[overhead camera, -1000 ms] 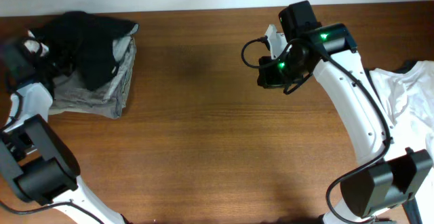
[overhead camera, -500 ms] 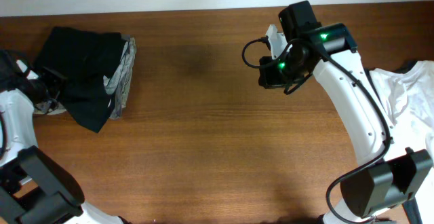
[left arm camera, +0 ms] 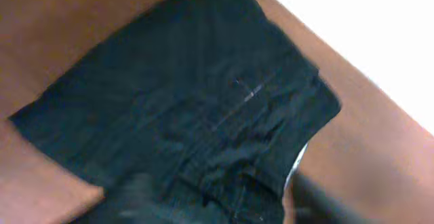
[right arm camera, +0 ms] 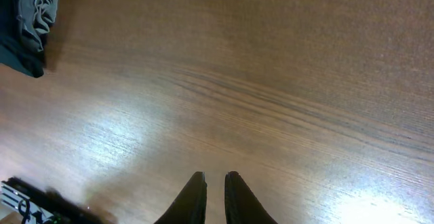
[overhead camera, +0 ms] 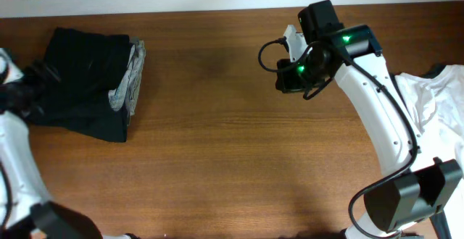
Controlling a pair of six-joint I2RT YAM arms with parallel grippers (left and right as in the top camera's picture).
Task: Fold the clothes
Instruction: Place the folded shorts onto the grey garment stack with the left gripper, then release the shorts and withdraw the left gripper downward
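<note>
The black shorts [overhead camera: 83, 87] lie in the upper left of the overhead frame, spread fairly flat on the brown wooden worktop [overhead camera: 217, 159]. They cover a grey garment [overhead camera: 132, 80], of which only a folded edge shows along the shorts' right side. In the left wrist view the shorts [left arm camera: 190, 115] fill most of the frame as a dark, creased sheet with the worktop [left arm camera: 61, 27] around them; the picture is blurred.

The left claw [overhead camera: 22, 94] sits at the left edge of the shorts, at the far left of the overhead frame. It is spread, not pinching the fabric.

The right arm [overhead camera: 377, 101] reaches from the lower right up to the upper middle of the overhead frame, well apart from the shorts. In its wrist view the right claw [right arm camera: 213, 197] has its 2 fingers pressed almost together with nothing between them, above bare worktop, and the grey garment [right arm camera: 37, 10] shows in the upper left corner.

A white shirt [overhead camera: 442, 101] lies at the right edge of the overhead frame, partly under the right arm.
</note>
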